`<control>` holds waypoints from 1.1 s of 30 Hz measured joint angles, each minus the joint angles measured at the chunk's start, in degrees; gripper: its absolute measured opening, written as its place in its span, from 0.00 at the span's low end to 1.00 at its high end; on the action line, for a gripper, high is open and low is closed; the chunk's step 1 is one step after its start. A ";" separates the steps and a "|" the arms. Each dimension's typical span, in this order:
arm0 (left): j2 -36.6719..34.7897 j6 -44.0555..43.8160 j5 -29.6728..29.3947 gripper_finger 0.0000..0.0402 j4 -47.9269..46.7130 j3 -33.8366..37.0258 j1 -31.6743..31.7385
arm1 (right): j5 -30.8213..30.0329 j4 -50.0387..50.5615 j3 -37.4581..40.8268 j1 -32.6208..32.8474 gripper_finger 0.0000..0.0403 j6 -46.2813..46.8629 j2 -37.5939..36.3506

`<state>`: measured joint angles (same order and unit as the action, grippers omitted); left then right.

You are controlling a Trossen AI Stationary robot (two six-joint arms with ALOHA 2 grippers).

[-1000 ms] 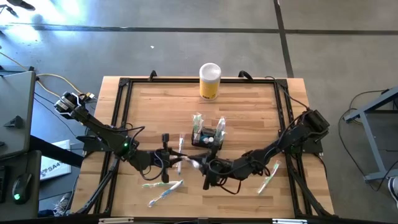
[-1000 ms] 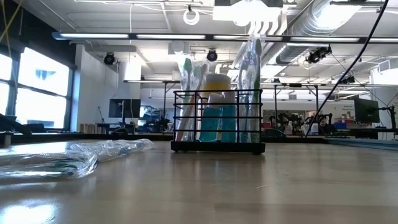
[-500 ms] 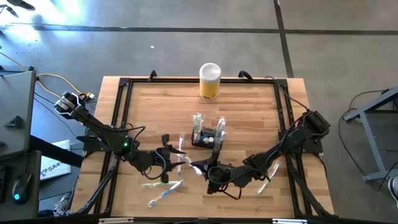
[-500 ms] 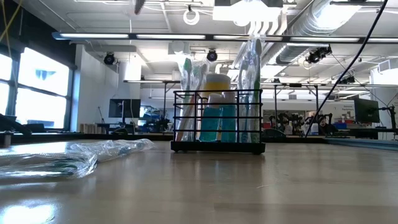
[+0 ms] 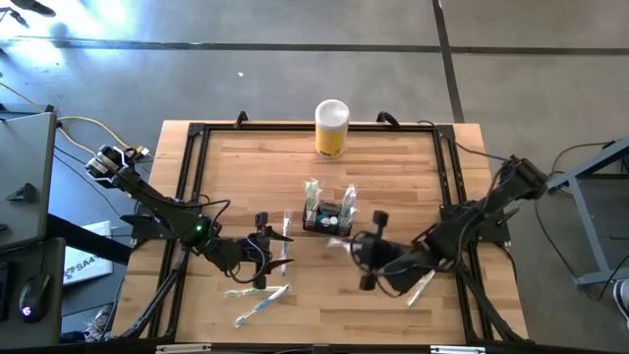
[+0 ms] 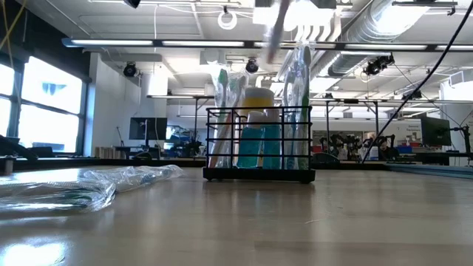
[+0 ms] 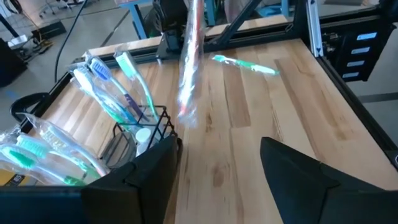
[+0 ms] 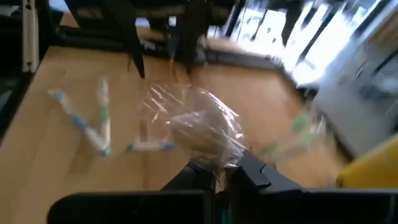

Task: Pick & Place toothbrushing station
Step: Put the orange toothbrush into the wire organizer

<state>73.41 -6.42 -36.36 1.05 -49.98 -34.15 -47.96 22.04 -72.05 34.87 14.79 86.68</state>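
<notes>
Black mesh caddy [image 6: 259, 144] holding toothbrushes [image 6: 223, 111], wrapped toothbrushes [image 6: 89, 185] lying nearby

We were in a robotics lab — an open industrial hall. Overhead ran bare ducts [image 6: 384, 18] and strip lights [image 6: 199, 43]; big windows [image 6: 41, 92] lined one side. Far benches held monitors [image 6: 148, 127] and other rigs [image 6: 355, 140]. From above, we saw a butcher-block table [image 5: 393, 167] on a polished concrete floor [image 5: 246, 79] — cables [image 5: 79, 123] trailing off.
</notes>
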 joint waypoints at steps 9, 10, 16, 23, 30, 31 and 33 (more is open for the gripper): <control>0.02 -1.57 -0.06 0.57 -1.34 0.00 0.01 | 6.21 16.90 0.00 -5.62 0.03 16.98 -3.91; 0.02 -1.59 -0.07 0.57 -1.32 0.00 0.02 | 6.18 16.94 0.00 -6.32 0.03 16.93 -3.91; 0.02 -1.61 -0.07 0.57 -1.70 0.00 0.00 | 6.39 15.54 0.00 -9.57 0.03 15.08 -3.19; 0.02 -3.13 -0.09 0.57 -4.13 0.00 0.00 | 8.71 16.78 -0.02 -12.77 0.03 16.35 -0.59; 0.02 -4.82 -0.11 0.57 -6.04 0.00 0.02 | 13.88 15.83 -0.02 -14.79 0.04 17.39 4.50; 0.02 -4.64 -0.13 0.57 -6.00 0.00 0.02 | 13.90 15.79 -0.02 -14.80 0.04 17.92 5.14; 0.02 -4.41 -0.13 0.57 -5.98 0.00 0.02 | 14.15 15.87 -0.02 -15.14 0.04 18.40 6.01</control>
<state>73.43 -10.83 -36.49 -4.93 -49.98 -34.13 -33.81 37.91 -72.07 19.72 33.19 92.68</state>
